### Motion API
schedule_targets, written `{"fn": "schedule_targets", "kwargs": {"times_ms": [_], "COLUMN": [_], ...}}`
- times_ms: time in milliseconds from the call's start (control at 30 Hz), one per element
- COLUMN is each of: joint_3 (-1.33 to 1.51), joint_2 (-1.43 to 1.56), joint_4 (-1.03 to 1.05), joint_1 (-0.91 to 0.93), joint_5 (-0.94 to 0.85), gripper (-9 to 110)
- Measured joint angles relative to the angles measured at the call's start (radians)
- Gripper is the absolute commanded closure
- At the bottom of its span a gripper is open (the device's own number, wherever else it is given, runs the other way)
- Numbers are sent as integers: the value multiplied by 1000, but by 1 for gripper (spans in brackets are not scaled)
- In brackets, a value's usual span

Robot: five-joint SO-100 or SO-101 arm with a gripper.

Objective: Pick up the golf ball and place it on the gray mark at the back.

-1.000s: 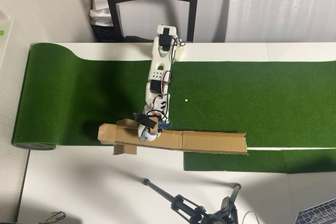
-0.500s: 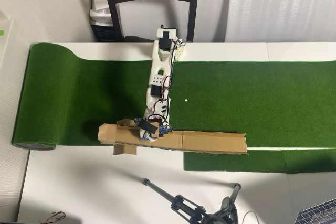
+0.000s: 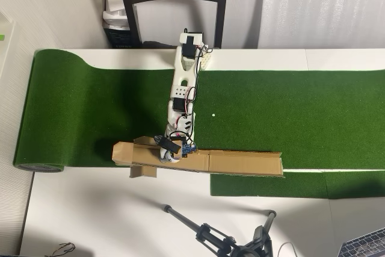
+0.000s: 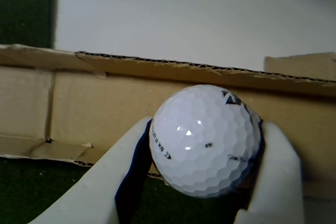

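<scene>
The golf ball [image 4: 206, 140] sits between the two white fingers [image 4: 275, 182] of the tool [image 4: 202, 190], both of which press its sides in the wrist view, so the tool is clenched on it; behind it stands the corrugated cardboard wall [image 4: 105, 103], with the green turf mat [image 4: 26, 11] and the white surface [image 4: 184, 14] beyond. In the overhead view the arm [image 3: 182, 82] reaches down to the cardboard wall [image 3: 240, 162] at the near edge of the turf mat [image 3: 90, 106], the tool [image 3: 169, 156] against it; the ball is too hidden there to make out. The step in hand looks like the release; it would go best with the hand still, grip opened gently, so the ball stays at the wall before any swing toward the back; the ball is smooth and round, and a sideways drag against cardboard could roll it out. The gray mark cannot be made out in either view; the small white dot [image 3: 213, 114] on the turf is not it.
</scene>
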Motion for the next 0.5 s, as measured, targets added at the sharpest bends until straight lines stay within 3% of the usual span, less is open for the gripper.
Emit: {"fn": "schedule_targets", "kwargs": {"times_ms": [300, 500], "joint_3": [-18, -31], "joint_2": [-2, -2], "joint_4": [0, 0], "joint_1": [0, 2], "joint_5": [-2, -6], "gripper": [59, 58]}}
